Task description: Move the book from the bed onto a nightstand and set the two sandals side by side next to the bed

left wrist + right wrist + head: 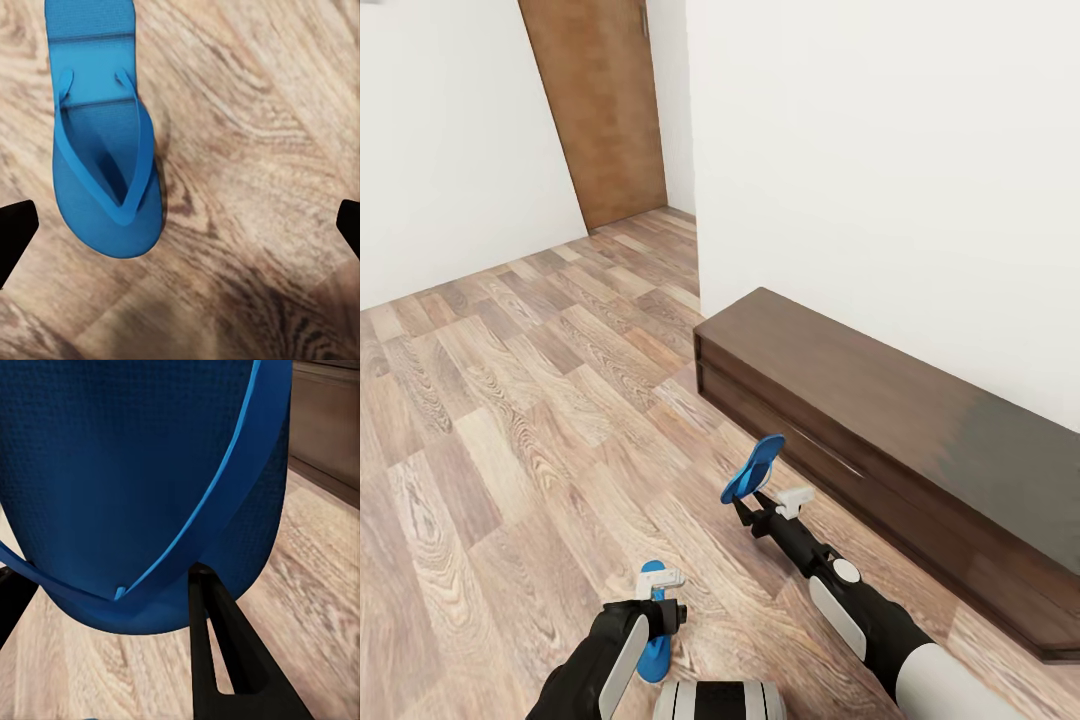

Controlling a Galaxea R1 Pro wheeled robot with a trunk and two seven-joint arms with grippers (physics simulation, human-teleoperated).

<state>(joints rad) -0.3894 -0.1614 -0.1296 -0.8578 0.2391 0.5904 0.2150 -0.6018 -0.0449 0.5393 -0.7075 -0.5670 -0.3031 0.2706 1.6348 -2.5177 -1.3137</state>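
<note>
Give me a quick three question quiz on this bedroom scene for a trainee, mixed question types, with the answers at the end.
1. True or false: the right hand holds a blue sandal off the floor.
2. Where is the other sandal? A) on the cabinet B) flat on the wood floor under the left hand C) against the door
3. Fill in: the long dark cabinet stands against the white ____.

Key: 1 true; 2 B; 3 wall.
</note>
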